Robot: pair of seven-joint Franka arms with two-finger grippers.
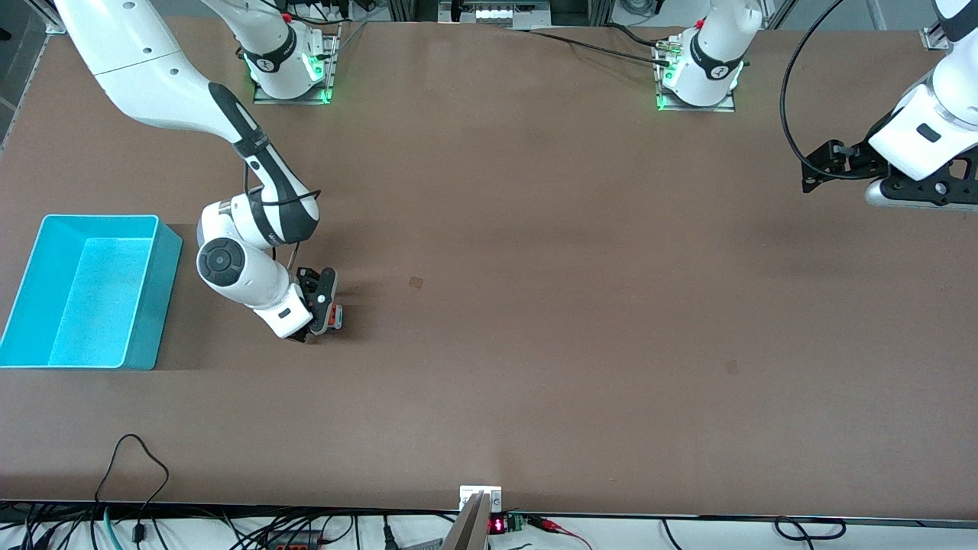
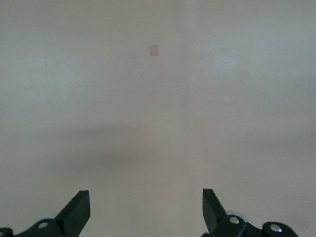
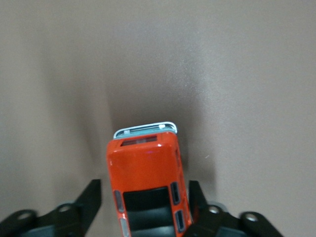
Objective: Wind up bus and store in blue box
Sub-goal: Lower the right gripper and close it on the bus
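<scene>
The bus (image 3: 147, 190) sits on the table (image 1: 535, 305), near the blue box (image 1: 164, 294) and toward the right arm's end. The right gripper (image 3: 144, 197) is down around it, a finger on each flank; whether they press it or merely bracket it cannot be told. Step in hand: securing the bus for winding. Next comes a firm grip, then a backward drag on the wheels. The left gripper (image 2: 146, 210) waits, jaws apart, above bare table at the left arm's end.
</scene>
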